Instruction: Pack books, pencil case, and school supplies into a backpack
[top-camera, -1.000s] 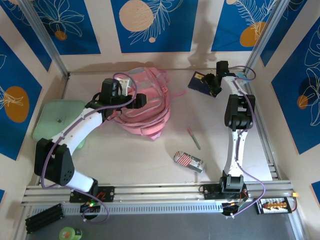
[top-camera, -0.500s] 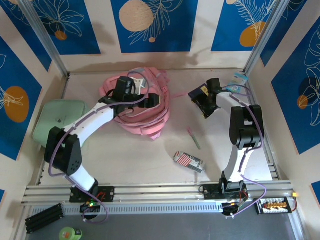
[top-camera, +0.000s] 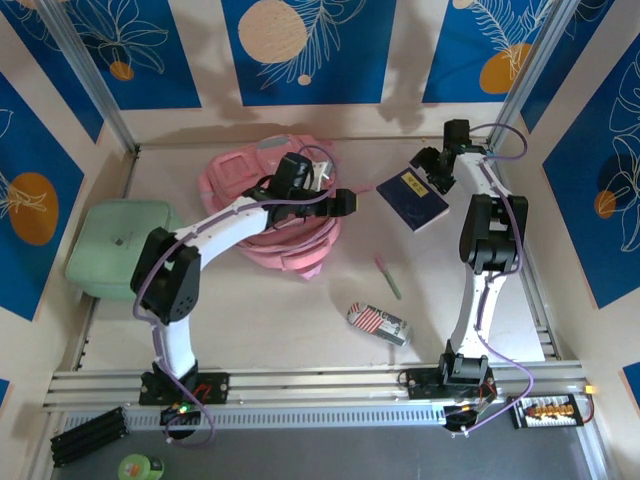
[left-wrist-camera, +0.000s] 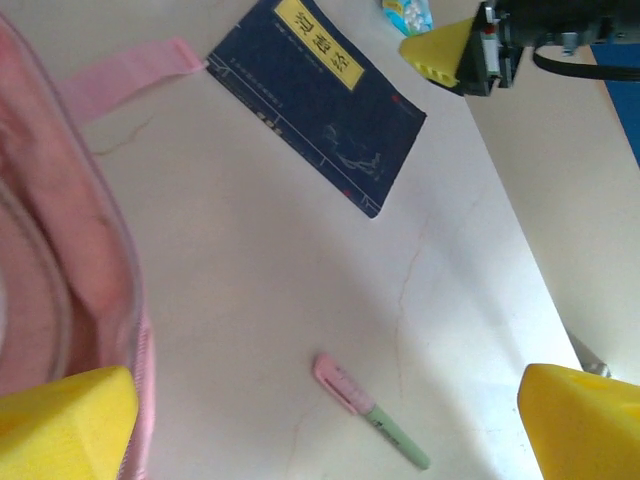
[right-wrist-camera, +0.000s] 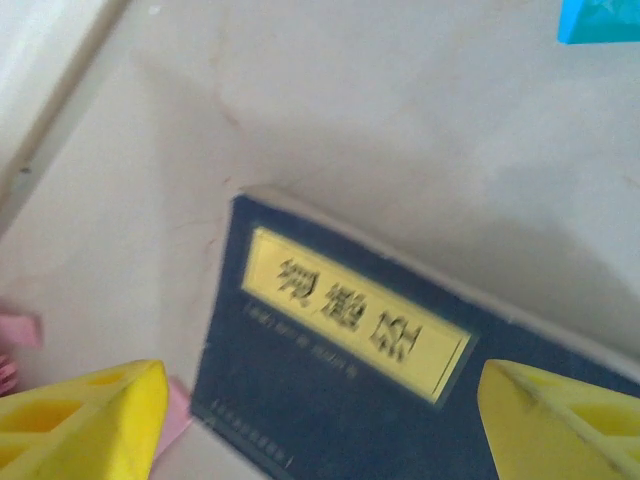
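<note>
Your left claw (top-camera: 347, 202) stands wide with nothing between its fingers. It reaches out past the right edge of the pink backpack (top-camera: 295, 245), over bare bench (top-camera: 250, 310) between the backpack and the navy book (top-camera: 412, 198). Your right claw (top-camera: 427, 168) is spread wide too and grips nothing. It hangs at the book's far corner, and from its wrist camera you look down on the yellow title label (right-wrist-camera: 355, 325) between the yellow fingertips (right-wrist-camera: 85, 425); whether they touch the cover you cannot tell. The book lies flat near the back right of the bench, with a pink strap (left-wrist-camera: 130, 75) ending just beside one corner. Nearer to you lies the green pen (top-camera: 388, 277) with its pink end, and nearer again the striped pencil case (top-camera: 378, 323), both apart from the backpack. A mint-green flat case (top-camera: 115, 240) sits to the backpack's left.
</note>
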